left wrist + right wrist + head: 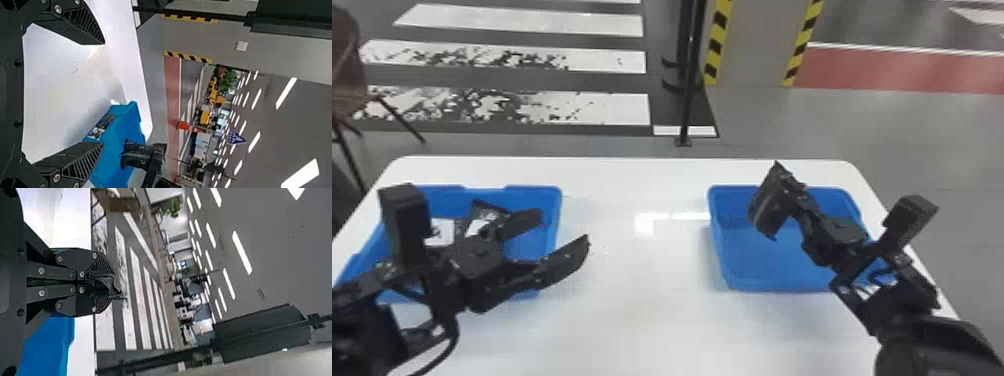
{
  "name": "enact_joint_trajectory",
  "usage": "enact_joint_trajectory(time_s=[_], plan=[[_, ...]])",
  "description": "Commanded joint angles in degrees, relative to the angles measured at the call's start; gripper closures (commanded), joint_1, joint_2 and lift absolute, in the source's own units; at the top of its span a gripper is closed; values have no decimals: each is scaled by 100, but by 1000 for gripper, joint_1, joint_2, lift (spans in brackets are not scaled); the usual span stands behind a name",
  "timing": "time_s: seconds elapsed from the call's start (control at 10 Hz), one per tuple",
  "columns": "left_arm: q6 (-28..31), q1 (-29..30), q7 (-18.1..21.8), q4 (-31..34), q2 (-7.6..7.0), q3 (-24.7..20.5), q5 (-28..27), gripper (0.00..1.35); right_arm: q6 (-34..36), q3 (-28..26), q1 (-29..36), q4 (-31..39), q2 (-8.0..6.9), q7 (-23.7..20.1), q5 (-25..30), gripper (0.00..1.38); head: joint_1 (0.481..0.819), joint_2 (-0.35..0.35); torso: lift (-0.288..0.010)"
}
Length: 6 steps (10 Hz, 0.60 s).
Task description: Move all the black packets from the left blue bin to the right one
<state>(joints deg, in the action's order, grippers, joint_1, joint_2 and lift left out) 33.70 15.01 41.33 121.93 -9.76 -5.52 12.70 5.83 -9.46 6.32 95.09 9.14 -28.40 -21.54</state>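
Some black packets [482, 218] are lying in the left bin [555, 210], white labels showing, with the left gripper [564, 228] wide open over its side. Right gripper [772, 202] has a black packet [112, 286] pinched above the right bin [724, 250], whose blue floor's showing.

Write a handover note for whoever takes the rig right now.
Left gripper: open, around the inner side of the left blue plastic bin, holding nothing.
Right gripper: shut on what looks like a crumpled black packet, over the right blue plastic bin.
Left bin: a black packet with a white label, and a second white label near it; the left arm hides part of the bin.
Done: one packet apparently brought over, not yet released.
Left: release it, then move those remaining.
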Motion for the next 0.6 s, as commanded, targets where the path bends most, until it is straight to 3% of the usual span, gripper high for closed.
enact_joint_trajectory(time_s=[0.0, 0.3, 0.4, 0.5], plan=[[-24, 130, -2, 76, 36, -260, 67, 131, -35, -482, -225, -460, 0, 37, 440, 1259, 695, -127, -140], [-136, 257, -64, 133, 97, -614, 67, 128, 148, -574, -140, -643, -26, 28, 337, 344, 695, -168, -140], [-192, 271, -99, 147, 115, -728, 67, 131, 120, -574, 0, -559, -70, 37, 429, 171, 695, -163, -140], [-305, 285, -169, 147, 150, -819, 67, 133, -175, -574, 239, -376, -123, 37, 543, 104, 695, -148, -140]])
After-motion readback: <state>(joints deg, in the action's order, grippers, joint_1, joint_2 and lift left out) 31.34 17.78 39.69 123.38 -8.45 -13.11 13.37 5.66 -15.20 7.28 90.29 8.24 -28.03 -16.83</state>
